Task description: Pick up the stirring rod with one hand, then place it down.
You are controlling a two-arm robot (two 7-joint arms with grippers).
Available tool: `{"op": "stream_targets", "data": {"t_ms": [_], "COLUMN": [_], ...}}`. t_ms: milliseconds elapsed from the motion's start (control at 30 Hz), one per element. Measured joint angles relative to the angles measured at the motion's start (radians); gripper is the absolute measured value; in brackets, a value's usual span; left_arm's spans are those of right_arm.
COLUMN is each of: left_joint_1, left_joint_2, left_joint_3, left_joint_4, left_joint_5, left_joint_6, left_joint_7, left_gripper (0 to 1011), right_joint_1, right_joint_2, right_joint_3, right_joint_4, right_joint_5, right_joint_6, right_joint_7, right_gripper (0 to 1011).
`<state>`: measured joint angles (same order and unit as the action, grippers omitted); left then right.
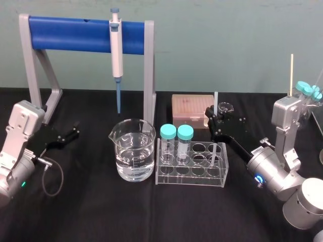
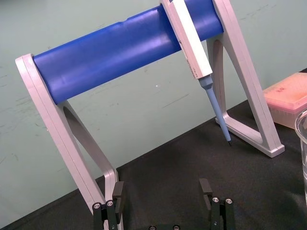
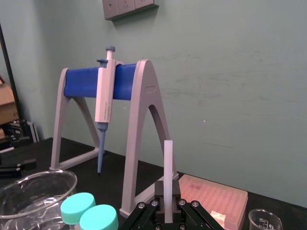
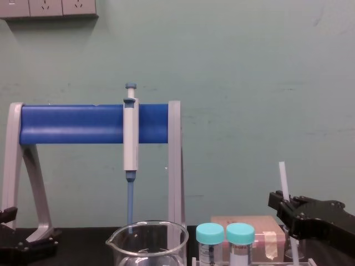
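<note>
The black right gripper point(image 1: 212, 120) is pinching the thin, white, see-through stirring rod point(image 3: 168, 163) tight between its two jaws. The rod stands straight up, right of the middle of the black table point(image 1: 91, 217), at the right back corner of the clear plastic tube rack point(image 1: 166, 180). Its low end seems to be down in the rack, but I cannot be sure.

The black left gripper point(image 1: 70, 135) waits near the table's left edge with its jaws wide apart and nothing in them.

The rod looks light, stiff and smooth, so it may slip or tip. It could also snap. Hold it near the middle, gently but firmly, and lay it down softly.
</note>
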<state>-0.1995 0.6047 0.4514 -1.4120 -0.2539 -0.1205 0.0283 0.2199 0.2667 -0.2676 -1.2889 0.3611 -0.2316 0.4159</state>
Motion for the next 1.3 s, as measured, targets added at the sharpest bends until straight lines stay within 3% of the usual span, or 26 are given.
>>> {"op": "stream_targets", "data": {"t_ms": [400, 1300], "left_joint_1": [0.000, 0.000], "left_joint_2": [0.000, 0.000], "left_joint_3": [0.000, 0.000], "left_joint_4": [0.000, 0.000], "left_joint_5": [0.000, 0.000], "left_joint_6": [0.000, 0.000], "left_joint_7": [0.000, 0.000], "left_gripper": [1000, 1000], "right_joint_1": [0.000, 0.000], "right_joint_2": [0.000, 0.000], "right_joint_3": [0.000, 0.000], "right_joint_4": [-0.001, -0.001], "right_joint_5": [0.002, 0.008], "right_joint_6": [0.002, 0.003], "right_joint_7": [0.000, 0.006], "right_gripper": [83, 914]}}
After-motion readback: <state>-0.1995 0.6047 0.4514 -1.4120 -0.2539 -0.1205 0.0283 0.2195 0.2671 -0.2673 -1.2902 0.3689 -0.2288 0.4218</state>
